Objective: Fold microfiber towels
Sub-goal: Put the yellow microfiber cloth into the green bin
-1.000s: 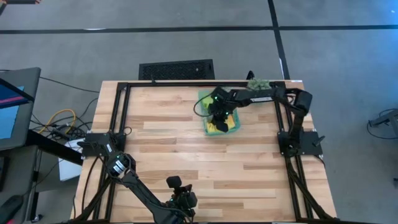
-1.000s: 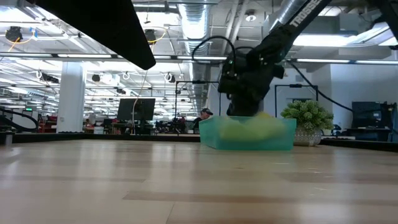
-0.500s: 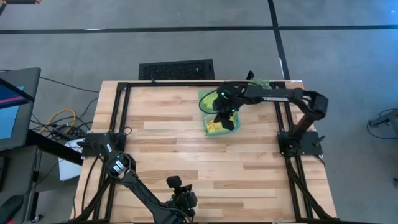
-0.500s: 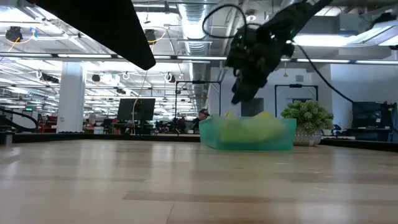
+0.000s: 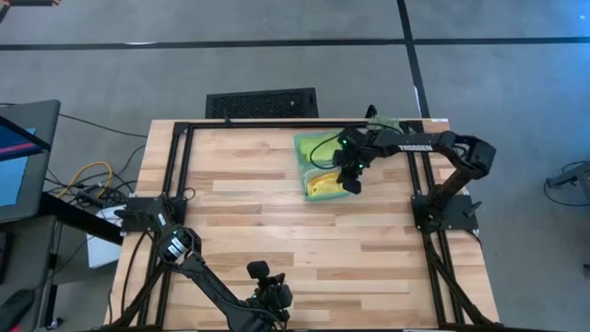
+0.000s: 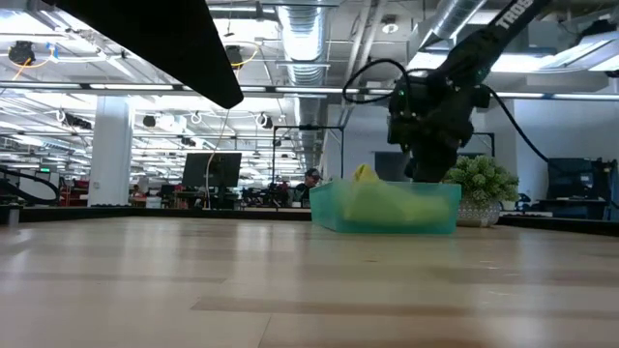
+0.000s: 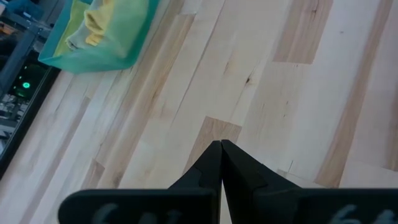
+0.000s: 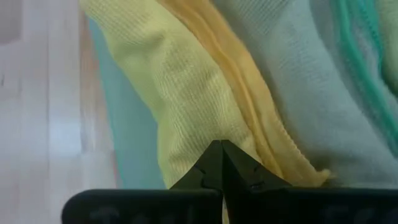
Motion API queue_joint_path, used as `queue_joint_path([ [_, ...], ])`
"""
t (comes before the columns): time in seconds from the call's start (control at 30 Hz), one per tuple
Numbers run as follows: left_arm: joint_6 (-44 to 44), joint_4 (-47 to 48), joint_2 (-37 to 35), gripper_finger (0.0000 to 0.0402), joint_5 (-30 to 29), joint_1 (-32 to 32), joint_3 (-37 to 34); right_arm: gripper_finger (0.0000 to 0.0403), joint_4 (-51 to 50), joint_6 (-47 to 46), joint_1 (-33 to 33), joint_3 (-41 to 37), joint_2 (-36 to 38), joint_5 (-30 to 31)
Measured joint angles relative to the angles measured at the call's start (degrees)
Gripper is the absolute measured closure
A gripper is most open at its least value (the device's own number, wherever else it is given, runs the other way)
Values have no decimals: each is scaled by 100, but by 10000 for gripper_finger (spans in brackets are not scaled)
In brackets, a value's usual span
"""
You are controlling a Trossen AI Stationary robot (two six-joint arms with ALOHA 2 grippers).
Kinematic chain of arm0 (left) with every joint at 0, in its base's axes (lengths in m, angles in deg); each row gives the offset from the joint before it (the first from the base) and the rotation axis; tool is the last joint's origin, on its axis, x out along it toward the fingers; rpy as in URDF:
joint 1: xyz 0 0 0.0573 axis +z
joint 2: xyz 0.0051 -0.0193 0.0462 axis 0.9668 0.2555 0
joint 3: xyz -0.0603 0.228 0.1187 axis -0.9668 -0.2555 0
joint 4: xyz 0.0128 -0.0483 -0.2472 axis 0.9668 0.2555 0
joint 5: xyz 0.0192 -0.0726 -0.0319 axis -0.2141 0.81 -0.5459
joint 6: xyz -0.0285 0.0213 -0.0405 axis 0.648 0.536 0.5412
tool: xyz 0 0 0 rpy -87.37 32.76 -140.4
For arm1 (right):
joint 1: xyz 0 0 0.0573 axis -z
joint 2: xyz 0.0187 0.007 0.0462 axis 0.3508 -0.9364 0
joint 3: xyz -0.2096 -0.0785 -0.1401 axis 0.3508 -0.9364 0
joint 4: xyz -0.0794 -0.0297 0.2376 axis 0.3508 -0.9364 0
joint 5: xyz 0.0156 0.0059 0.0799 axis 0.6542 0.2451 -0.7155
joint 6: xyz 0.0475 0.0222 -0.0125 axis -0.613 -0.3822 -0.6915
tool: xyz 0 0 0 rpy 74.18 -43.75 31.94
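Observation:
A translucent teal bin stands at the table's far right and holds the microfiber towels. The yellow towel lies on top, and one bit of it pokes up above the bin's rim. A pale green towel lies beside it in the bin. My right gripper hangs over the bin's right side, shut and empty. My left gripper waits shut at the table's near edge, its fingertips over bare wood. My right gripper's fingertips are over the yellow towel at a spot beside a lengthwise fold. The fingers slant down from the table's right side. The towel lies in the bin.
A small spiky green plant stands just behind the bin at the far right corner. A black frame runs along the table's left, far and right edges. Bare wood lies left of and in front of the bin.
My right gripper has gone from over the bin's middle toward the table's right edge, staying shut. The yellow towel has stayed in the bin's near half, and a bit of it now stands above the rim.

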Motion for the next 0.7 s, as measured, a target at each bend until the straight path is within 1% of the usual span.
queue_joint_path([
  [0.1,-42,-4,0,401,0,7,0,382,-8,-180,-33,36,-66,123],
  [0.27,-46,-6,0,402,0,12,0,384,-383,-234,-124,27,-142,147],
  [0.47,-46,-6,0,401,-2,13,0,379,-551,-323,-337,254,268,212],
  [0.6,-46,-8,0,401,-2,13,0,383,-249,-637,-460,358,542,881],
  [0.67,-46,-6,0,401,-2,13,0,385,-16,-683,-501,368,620,868],
  [0.7,-46,-7,0,402,-2,13,0,386,88,-687,-548,368,625,758],
])
